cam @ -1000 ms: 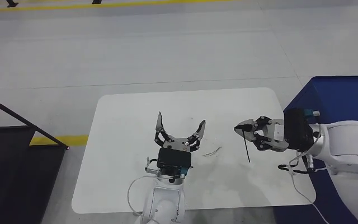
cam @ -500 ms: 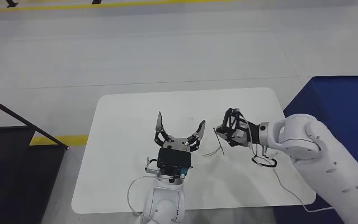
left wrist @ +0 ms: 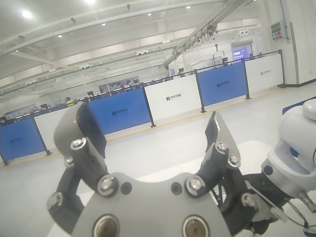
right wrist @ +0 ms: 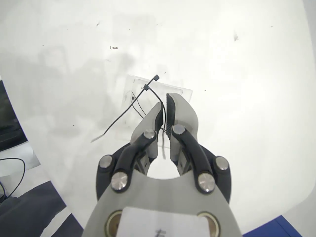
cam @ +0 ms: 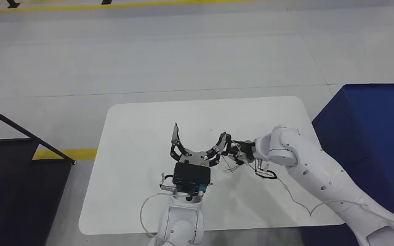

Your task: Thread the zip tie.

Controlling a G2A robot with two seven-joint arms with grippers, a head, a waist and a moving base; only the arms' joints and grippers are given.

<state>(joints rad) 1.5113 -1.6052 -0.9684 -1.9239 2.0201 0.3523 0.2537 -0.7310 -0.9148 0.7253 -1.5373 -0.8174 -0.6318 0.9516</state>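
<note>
Over the middle of the surface (cam: 135, 184), what's changed on your screens? (desk)

My right gripper (right wrist: 164, 101) has swung in from the right. A second ago it was well off toward the right edge; now it sits just beside the right finger of my left gripper (cam: 199, 130). I can't tell whether they touch. (me)

Has it got the zip tie? (desk)

Not firmly. Its fingers are just opening around the black zip tie (right wrist: 154, 94), which arcs out from between them to its head, over a clear plate (right wrist: 186, 92) lying on the surface. Another thin dark strap (right wrist: 123, 114) crosses near that head. I can't tell whether it's a separate tie or whether the two touch. (me)

And the left? (desk)

It hasn't budged: fingers spread wide, nothing in them, pointing toward the far side. (me)

So where does that leave us? (desk)

My read is that the carry across is done and the threading itself hasn't started, since I can't make out the tail through any head. Next I'd need fine alignment. The strap looks springy, so it could flick out of line. (me)
</note>
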